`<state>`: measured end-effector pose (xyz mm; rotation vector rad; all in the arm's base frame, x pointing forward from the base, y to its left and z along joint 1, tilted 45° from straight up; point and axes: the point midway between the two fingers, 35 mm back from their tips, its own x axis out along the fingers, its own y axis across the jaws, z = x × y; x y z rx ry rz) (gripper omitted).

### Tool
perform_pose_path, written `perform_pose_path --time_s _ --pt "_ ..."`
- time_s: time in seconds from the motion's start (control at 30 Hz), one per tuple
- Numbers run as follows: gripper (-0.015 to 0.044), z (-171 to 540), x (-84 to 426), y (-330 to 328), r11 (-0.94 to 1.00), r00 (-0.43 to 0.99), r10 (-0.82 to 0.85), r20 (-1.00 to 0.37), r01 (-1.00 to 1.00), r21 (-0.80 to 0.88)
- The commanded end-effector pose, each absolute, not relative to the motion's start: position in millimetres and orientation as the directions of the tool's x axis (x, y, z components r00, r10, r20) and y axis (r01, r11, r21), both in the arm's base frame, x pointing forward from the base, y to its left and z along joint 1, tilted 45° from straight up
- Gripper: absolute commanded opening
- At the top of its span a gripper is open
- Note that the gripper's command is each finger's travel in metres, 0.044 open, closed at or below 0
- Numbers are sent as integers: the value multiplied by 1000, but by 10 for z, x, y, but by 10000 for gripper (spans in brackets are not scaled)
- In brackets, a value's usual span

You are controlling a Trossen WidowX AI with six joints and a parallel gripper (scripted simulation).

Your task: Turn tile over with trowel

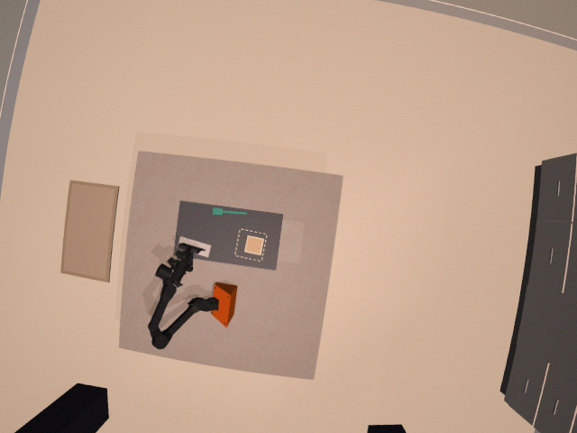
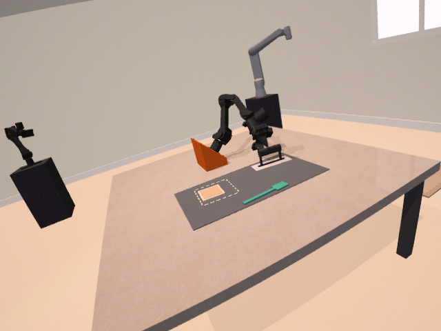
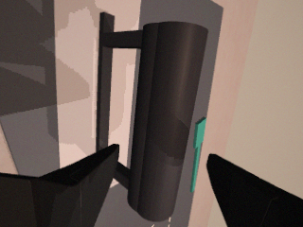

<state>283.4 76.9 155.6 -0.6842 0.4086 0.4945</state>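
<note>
The tile (image 1: 253, 244) (image 2: 211, 192), tan with a paler rim, lies flat inside the dashed outline (image 1: 239, 229) (image 2: 202, 205); no mark is visible on its upper face. A trowel with a pale flat blade (image 1: 201, 250) (image 2: 255, 167) and a thick black handle (image 2: 269, 149) (image 3: 168, 109) lies at the mat's edge, away from the tile. My gripper (image 3: 163, 155) is open, its fingertips apart on either side of the handle's lower part in the wrist view. Whether a finger touches the handle is hidden.
A green flat-headed tool (image 1: 217, 211) (image 2: 280, 185) (image 3: 201, 130) lies along the dark mat's (image 1: 196, 221) (image 2: 306, 169) far long edge. The orange wedge (image 1: 224, 305) (image 2: 208, 158) at the arm's base stands on the table (image 1: 279, 326) (image 2: 160, 267) beside the mat.
</note>
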Motion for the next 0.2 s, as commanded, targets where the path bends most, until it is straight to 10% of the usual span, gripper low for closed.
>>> perform_pose_path --time_s 0.0,0.17 --pt "300 1640 2731 738 664 813 299 -499 -553 -503" --pt "300 1689 2622 704 663 813 299 -499 -553 -504"
